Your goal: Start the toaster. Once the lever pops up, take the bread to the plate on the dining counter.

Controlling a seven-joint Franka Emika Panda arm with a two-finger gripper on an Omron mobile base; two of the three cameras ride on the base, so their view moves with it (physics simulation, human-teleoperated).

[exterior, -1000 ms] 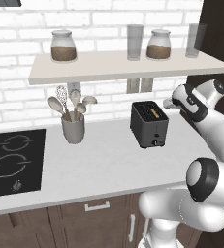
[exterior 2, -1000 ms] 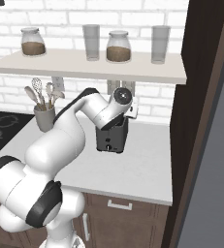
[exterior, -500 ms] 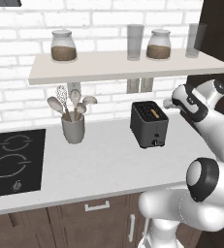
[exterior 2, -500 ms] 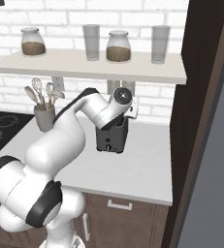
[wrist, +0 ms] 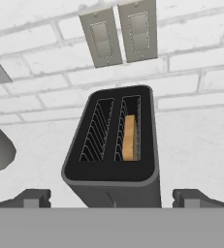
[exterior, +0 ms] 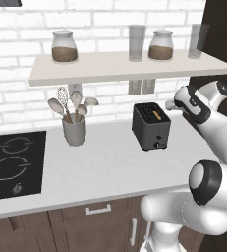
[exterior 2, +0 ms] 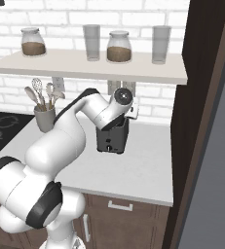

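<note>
Hovering spread wide above the toaster [wrist: 114, 145], the pincer [wrist: 111, 198] should wait for the front lever to pop up, avoiding the bread [wrist: 128, 137] in 1 slot.

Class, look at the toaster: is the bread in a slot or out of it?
In: the bread stands inside the toaster's right-hand slot in the hand view; the other slot is empty.

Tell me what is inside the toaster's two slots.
In the toaster, the bread stands on edge in the right slot as the hand view shows it; the left slot holds only its wire guides. The slice's lower part is hidden down in the slot.
</note>
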